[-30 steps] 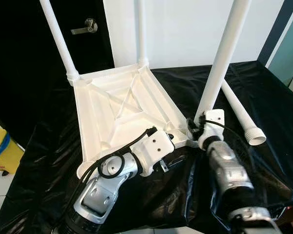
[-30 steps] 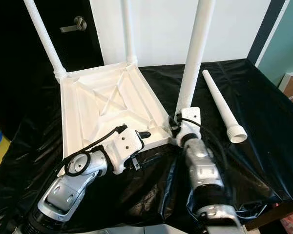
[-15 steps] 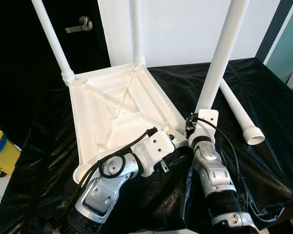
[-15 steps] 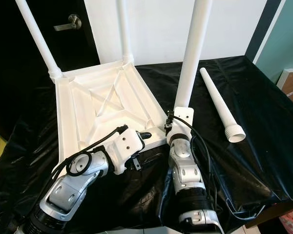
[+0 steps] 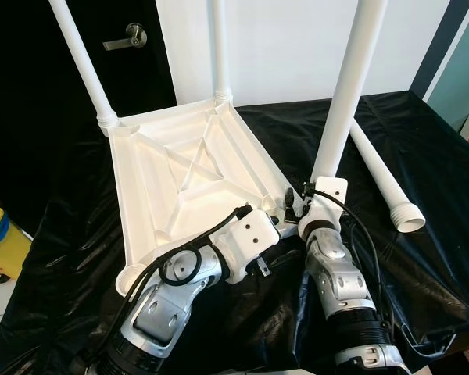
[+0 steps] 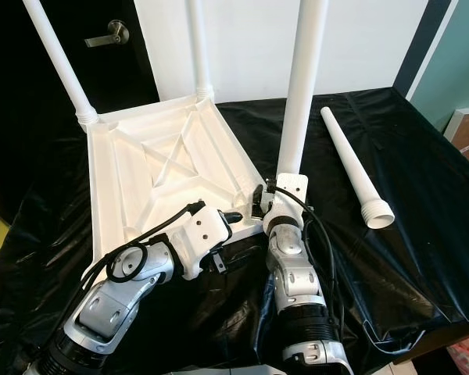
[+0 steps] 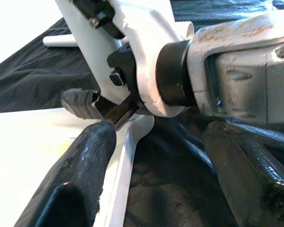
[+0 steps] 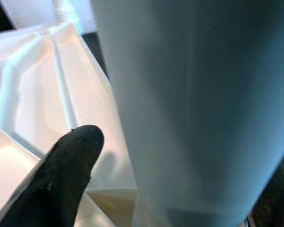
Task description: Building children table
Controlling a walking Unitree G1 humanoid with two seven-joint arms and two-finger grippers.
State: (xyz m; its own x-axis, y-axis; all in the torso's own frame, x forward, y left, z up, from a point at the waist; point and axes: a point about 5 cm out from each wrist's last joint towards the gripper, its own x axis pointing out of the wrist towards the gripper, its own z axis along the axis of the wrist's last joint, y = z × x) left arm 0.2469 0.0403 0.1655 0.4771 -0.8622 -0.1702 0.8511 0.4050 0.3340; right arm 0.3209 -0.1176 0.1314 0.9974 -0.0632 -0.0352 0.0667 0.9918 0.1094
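Three legs (image 5: 345, 90) upright; right pincer (image 5: 306, 205) open around one

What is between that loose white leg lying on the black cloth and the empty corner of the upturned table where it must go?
The loose leg lies to the robot's right. Between it and the tabletop's empty near-left corner socket stand the right gripper on the upright leg and the left gripper at the near edge.

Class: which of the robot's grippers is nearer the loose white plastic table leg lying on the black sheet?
Right. The right gripper is open around an upright leg just beside the loose white plastic table leg; the left gripper sits farther off at the tabletop's near edge.
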